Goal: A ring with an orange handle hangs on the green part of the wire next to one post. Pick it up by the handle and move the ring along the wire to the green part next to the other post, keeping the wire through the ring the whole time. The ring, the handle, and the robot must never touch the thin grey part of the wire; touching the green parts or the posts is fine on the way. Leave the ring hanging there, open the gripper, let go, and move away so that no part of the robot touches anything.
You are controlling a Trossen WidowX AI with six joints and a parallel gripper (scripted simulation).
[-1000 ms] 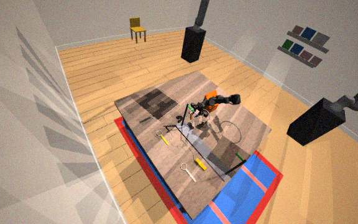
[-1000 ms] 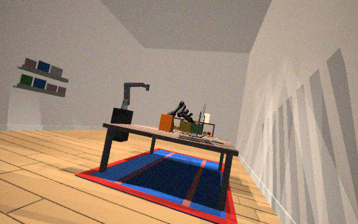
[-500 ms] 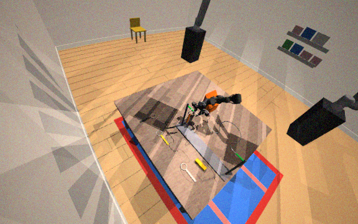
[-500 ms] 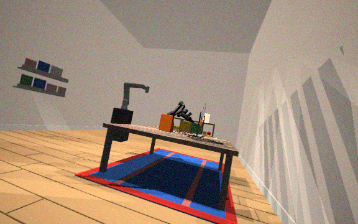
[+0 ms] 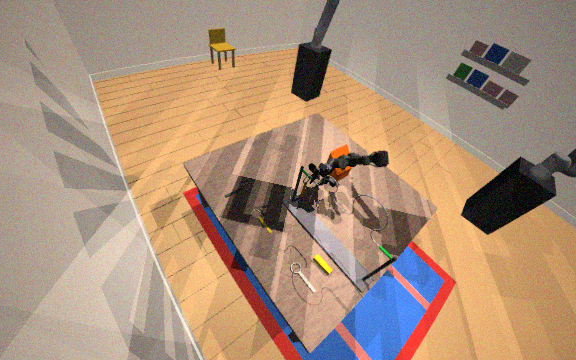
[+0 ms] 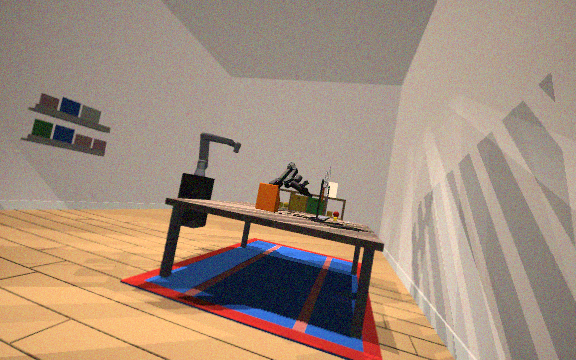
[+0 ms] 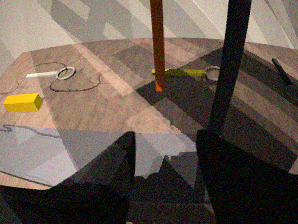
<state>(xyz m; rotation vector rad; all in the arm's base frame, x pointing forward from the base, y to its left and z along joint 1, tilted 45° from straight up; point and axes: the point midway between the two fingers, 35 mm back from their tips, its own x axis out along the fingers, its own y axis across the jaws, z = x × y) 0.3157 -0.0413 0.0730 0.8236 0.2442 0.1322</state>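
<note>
The orange handle (image 7: 158, 50) hangs upright in the wrist view, its lower end beyond and above the fingertips. In the top view it is a small orange-brown strip beside the near post (image 5: 297, 186) (image 7: 230, 70). The ring is out of the wrist view and too small to make out in the top and exterior views. The green part (image 5: 306, 173) by this post is partly hidden by the gripper. My gripper (image 7: 165, 137) is partly open, with nothing between its fingers, close to the handle. The other green part (image 5: 385, 251) joins the far post (image 5: 379, 270). The thin grey wire (image 5: 369, 197) curves between them.
A grey base strip (image 5: 325, 242) joins the posts. On the table lie a yellow block (image 5: 323, 264) (image 7: 22, 102), a white ring-ended wand (image 5: 307, 281) (image 7: 41, 75) and a yellow one (image 5: 265, 225) (image 7: 185, 73). An orange box (image 6: 267, 197) stands by the arm.
</note>
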